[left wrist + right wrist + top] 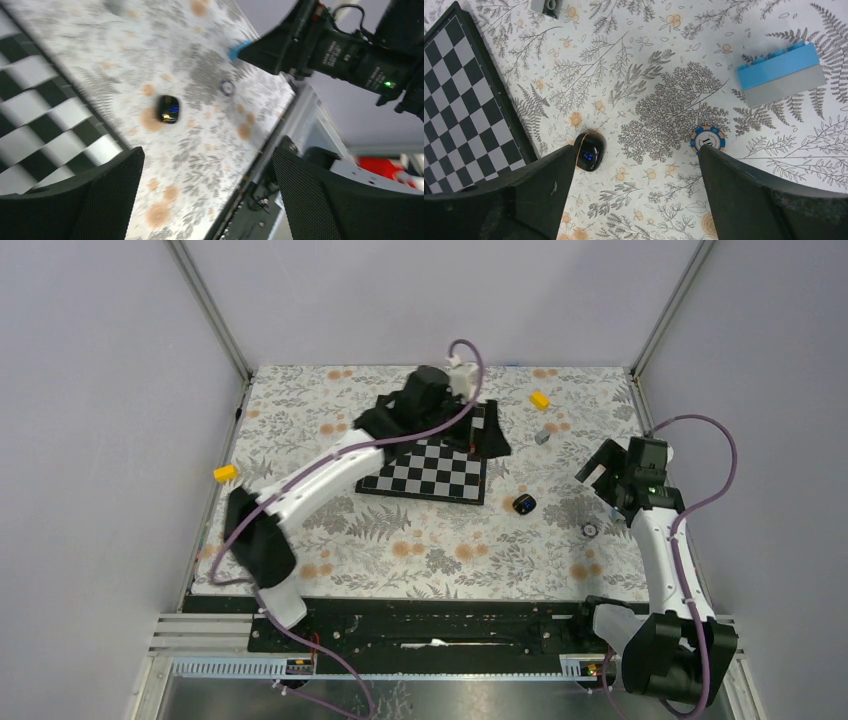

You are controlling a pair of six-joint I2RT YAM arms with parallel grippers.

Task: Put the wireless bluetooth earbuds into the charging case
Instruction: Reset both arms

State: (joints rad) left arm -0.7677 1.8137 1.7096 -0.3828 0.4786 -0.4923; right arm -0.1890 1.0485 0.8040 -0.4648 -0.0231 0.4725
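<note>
From above, my left claw [445,418] hangs over the far edge of the chessboard [430,472] and my right claw [605,472] sits off to the side. The charging case [524,504] lies on the cloth between them.

On the left wrist, the fingers [90,200] are spread wide and hold nothing.

On the right wrist, that claw is also spread and empty, with the case just beside the board showing its small blue lights. I can't spot any loose earbuds, so I judge the next move is to find one and pinch it carefully.

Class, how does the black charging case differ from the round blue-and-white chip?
The charging case is glossy black with a small blue display; the chip is blue and white. The case is a rounded pebble; the chip, a flat disc. The case lies near the chessboard; the chip farther off. Both rest on the cloth.
</note>
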